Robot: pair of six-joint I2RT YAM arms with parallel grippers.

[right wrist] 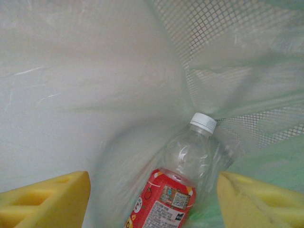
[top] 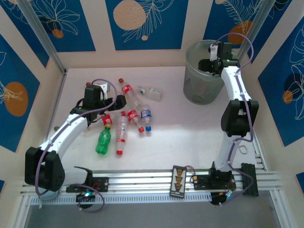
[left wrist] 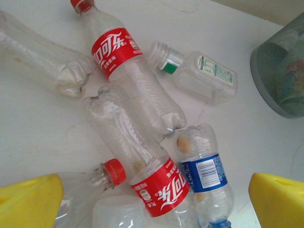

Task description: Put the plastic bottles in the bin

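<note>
Over the far right corner of the table [top: 180, 142], my right pincer [right wrist: 154, 199] hangs at the mouth of the bin [top: 199, 90]. Its yellow fingers [right wrist: 42, 199] are apart and touch nothing. A white-capped bottle [right wrist: 190, 156] with a red label sits lower down inside, beside the mesh wall. On the left side, my left pincer [left wrist: 154, 202] is spread wide above the plastic bottles [left wrist: 137, 95] lying there, holding none. Two red-labelled ones lie side by side, a blue-labelled one [left wrist: 204, 173] lies just beside them, and a green bottle [top: 103, 140] lies closest to the near edge.
</note>
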